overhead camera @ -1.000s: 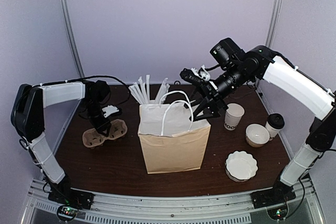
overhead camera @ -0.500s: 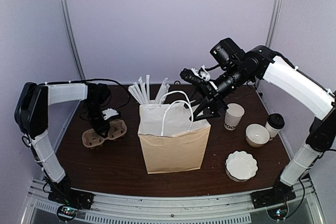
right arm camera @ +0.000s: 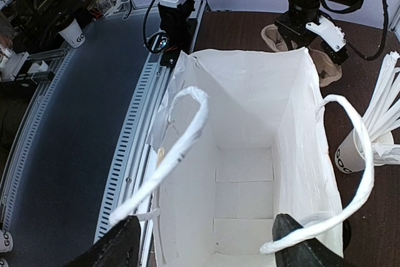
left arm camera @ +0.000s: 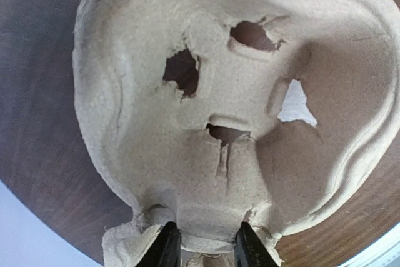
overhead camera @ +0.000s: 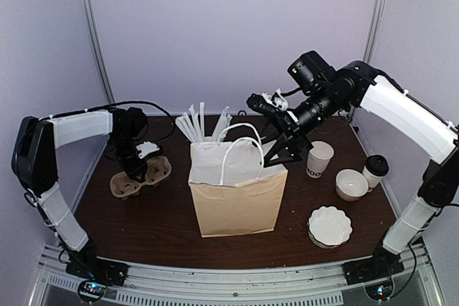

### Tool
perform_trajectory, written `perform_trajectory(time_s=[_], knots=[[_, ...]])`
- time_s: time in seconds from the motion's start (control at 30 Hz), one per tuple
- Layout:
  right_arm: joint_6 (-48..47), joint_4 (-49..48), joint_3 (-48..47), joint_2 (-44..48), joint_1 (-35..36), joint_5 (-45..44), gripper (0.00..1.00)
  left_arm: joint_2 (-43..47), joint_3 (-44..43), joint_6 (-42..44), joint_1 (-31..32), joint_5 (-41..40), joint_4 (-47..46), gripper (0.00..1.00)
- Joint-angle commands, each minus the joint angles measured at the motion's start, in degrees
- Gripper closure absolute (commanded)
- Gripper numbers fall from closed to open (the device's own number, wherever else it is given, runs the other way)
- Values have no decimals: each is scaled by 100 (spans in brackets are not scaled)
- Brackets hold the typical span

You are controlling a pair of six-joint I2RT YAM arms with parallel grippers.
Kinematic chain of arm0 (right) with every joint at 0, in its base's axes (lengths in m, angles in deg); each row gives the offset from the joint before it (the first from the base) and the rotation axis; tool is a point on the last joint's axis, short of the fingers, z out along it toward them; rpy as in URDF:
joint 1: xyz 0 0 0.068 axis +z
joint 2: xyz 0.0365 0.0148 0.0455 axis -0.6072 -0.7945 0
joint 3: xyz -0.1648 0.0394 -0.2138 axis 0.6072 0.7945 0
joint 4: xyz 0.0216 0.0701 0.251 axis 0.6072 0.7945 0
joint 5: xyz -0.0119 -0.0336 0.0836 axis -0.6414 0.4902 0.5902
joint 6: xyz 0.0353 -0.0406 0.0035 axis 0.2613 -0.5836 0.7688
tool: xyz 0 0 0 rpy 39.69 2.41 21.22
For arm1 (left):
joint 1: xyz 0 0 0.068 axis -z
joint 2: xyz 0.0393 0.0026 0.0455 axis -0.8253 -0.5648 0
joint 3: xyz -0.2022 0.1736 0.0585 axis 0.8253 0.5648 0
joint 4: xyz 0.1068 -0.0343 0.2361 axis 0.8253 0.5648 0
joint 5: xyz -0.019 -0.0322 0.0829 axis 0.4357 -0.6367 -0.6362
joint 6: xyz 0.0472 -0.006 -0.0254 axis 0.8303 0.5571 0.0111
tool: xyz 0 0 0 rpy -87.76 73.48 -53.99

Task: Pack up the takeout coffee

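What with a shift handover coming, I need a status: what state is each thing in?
takeout coffee: upright, lid on, not bagged
paper bag: upright, mouth open, empty
cup carrier: empty
lidless cup: upright, uncovered
straw cup: upright, straws in it
left gripper: jaws at the cup carrier's narrow middle, grip unclear
right gripper: open above the paper bag, empty

The left arm (overhead camera: 79, 128) and right arm (overhead camera: 405, 116) have white shells between black joints, trailed by thin black cables. The right gripper (overhead camera: 281, 154) has black tapering fingers and a white bracket
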Motion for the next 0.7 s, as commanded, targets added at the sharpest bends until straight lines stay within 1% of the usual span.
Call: perform_trajectory(time_s=[0.0,0.1,0.2,0.3,0.43,0.57,0.67], knots=[[-66,253,-337,216,-106,-122,21,1012,-387,-310,82,481,268,70],[-3,320,-453,276,-257,17,16,1622,-664,-481,121,827,378,71],[-19,503,-618,277,-386,127,15,2289,-1104,-640,294,1203,406,71],[40,563,-676,289,-501,119,15,2896,-1507,-849,576,1710,210,70],[203,439,-526,397,-528,256,16,3438,-1793,-1301,883,2369,-376,68],[74,575,-286,501,-362,197,18,3511,-1949,-1855,1129,3127,-1084,68],[106,381,151,766,-109,-184,18,3510,-1799,-2518,1323,3638,-1923,68]])
